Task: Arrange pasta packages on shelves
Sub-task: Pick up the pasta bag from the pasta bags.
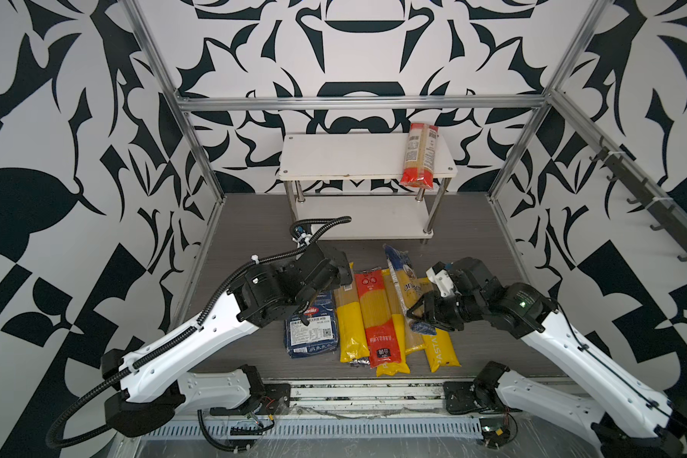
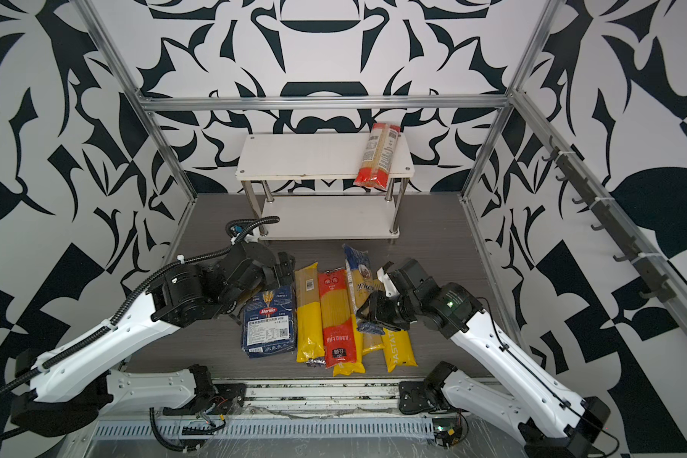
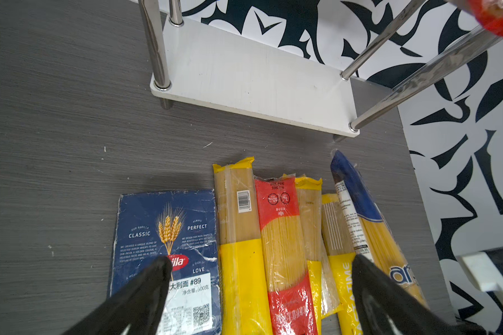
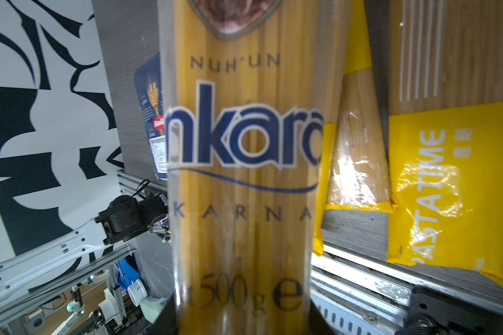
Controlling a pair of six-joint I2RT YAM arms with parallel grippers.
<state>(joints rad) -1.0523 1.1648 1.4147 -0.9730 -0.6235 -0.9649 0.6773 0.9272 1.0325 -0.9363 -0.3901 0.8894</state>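
The shelves [image 1: 354, 158] stand at the back, white boards on chrome posts, with a red pasta bag [image 1: 420, 154] lying on the top board's right end. Several pasta packages lie side by side on the table: a wide blue Barilla pack [image 1: 312, 329], a yellow bag [image 1: 348, 321] and a red bag [image 1: 377, 317]. My right gripper [image 1: 421, 317] is shut on the near end of a blue Ankara spaghetti bag [image 4: 244, 145], which slants over the yellow bags. My left gripper [image 3: 260, 261] hangs open above the Barilla pack [image 3: 163, 229] and its neighbours, holding nothing.
The lower shelf board [image 3: 253, 78] is bare. My left arm's black cable [image 1: 322, 230] loops beside the rack's front left post. Aluminium frame bars [image 1: 357, 104] edge the cell. A hook rail [image 1: 651, 206] runs along the right wall. A yellow Pastatime bag [image 4: 436, 188] lies nearest the right arm.
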